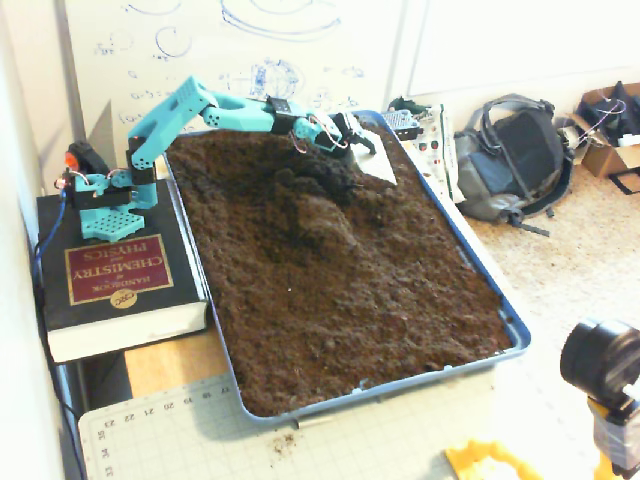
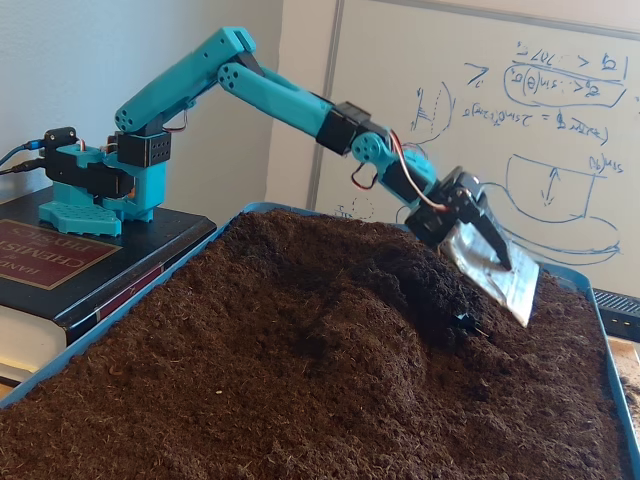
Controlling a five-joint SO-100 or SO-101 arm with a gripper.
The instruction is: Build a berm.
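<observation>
At the tray's [image 1: 478, 268] far end, pincer [image 2: 492, 268] raised above berm [image 1: 318, 205]

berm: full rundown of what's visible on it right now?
The berm is a humped mound of loose, dark brown crumbly soil in the far half of the blue tray, rising above the flatter soil around it. In both fixed views its far end looks darker and steeper, the near side sloping down gently. The gripper, carrying a silvery blade, is raised just past that far end; whether it touches the soil cannot be told. A small black object lies on the slope beneath it.
</observation>
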